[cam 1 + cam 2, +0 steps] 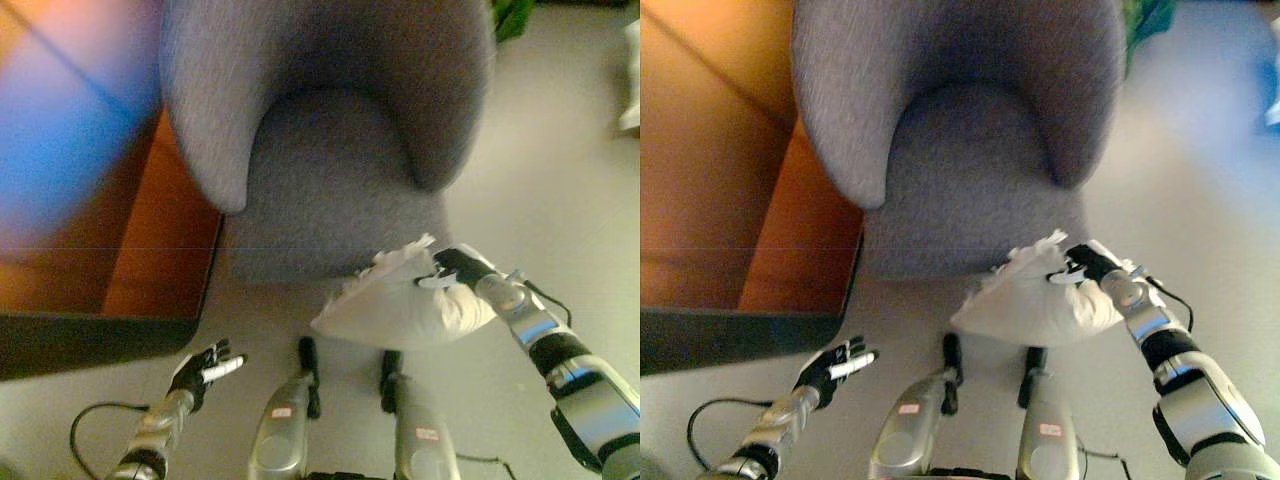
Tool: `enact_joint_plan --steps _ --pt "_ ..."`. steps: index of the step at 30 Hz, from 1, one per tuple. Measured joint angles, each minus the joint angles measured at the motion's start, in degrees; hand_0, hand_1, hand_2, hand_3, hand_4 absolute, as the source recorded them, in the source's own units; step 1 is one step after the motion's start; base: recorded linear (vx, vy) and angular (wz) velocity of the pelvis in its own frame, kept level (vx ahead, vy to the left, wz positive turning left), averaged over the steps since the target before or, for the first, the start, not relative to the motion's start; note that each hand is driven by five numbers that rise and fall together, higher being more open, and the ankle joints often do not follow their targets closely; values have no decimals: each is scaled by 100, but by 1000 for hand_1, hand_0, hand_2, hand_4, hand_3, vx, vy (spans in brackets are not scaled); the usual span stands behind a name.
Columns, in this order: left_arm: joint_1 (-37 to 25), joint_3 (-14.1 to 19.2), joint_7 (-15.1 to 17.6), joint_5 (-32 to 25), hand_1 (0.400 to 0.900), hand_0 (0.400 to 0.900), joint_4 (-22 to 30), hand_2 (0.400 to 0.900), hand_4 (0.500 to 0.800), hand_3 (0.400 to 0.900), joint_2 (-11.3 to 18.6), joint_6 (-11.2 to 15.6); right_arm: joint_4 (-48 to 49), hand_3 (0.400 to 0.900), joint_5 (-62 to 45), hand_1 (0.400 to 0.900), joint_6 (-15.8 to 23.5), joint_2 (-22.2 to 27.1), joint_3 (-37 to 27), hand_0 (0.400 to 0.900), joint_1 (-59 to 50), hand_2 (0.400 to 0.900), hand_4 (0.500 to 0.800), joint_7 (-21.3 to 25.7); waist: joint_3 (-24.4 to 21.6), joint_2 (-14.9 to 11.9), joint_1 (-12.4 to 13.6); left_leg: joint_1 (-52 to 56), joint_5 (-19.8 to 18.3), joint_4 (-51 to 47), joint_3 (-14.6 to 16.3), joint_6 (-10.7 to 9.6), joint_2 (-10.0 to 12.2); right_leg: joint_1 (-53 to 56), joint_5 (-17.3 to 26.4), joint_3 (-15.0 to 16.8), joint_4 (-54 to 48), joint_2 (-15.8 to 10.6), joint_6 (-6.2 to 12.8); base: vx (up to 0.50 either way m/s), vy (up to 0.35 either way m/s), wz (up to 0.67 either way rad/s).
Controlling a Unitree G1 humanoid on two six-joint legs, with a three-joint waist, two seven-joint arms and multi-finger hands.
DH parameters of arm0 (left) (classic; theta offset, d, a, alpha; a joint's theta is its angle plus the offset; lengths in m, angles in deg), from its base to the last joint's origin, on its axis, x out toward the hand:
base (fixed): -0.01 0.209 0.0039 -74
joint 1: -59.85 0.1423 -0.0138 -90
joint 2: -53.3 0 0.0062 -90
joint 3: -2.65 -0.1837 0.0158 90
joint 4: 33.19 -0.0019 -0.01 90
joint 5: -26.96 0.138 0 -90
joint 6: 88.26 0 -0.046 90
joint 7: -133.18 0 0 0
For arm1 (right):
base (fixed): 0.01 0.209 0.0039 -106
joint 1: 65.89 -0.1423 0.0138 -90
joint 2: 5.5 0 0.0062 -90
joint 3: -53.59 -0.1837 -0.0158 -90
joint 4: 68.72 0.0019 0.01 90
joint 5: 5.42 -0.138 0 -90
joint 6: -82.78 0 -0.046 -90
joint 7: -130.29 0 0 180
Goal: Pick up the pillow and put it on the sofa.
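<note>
- Left eye view: we log the right hand (452, 268) with dark fingers curled into the top of the white pillow (405, 305), pinching its gathered cloth. The pillow hangs clear of the floor (560, 180), just in front of the seat edge of the grey sofa (330, 150), not yet on it.
- Left eye view: we log the left hand (205, 368) low at the left, fingers loosely spread, holding nothing, over the floor.
- Right eye view: we record the same grip on the pillow's crumpled upper corner; an orange-brown cabinet (730, 180) stands beside the sofa's left.
</note>
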Motion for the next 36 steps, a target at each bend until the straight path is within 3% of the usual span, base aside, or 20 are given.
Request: enact_joint_plan --steps 5,10,20,28,36 --pt "251 108 7 172 900 900 -25 900 800 900 -13 -287 1054 400 437 400 -364 18 -1 400 321 400 500 -437 -811 -529 -144 660 -17 -475 208 9 -15 688 319 -124 -852 48 90 82 66 -30" --pt "345 169 62 206 900 900 -42 900 800 900 -17 -443 1600 400 593 400 -422 357 101 400 92 400 500 -1012 -1468 -530 -145 1129 -44 -751 427 -12 -7 1223 559 -216 -1454 90 142 35 19 -13" --pt "669 191 263 212 900 900 -267 900 800 900 -111 -744 1672 400 -98 400 -602 1059 1219 400 -1948 400 500 -1329 -1785 -425 -247 1350 -28 -855 451 -85 64 1584 732 -365 -1873 199 106 29 6 2" --pt "638 191 254 198 900 900 -362 900 800 900 -108 -839 975 400 -861 400 -632 981 1846 400 -3094 400 500 -1301 -1929 -445 -81 1331 -34 -856 340 -106 75 1669 743 -490 -1943 208 89 42 -8 11" --pt "701 227 212 162 900 900 -483 900 800 900 -101 -862 55 400 -1267 400 -642 781 1861 400 -3289 400 500 -1164 -2041 -431 88 1258 -21 -856 121 -110 67 1732 685 -707 -1945 191 93 53 -4 22"
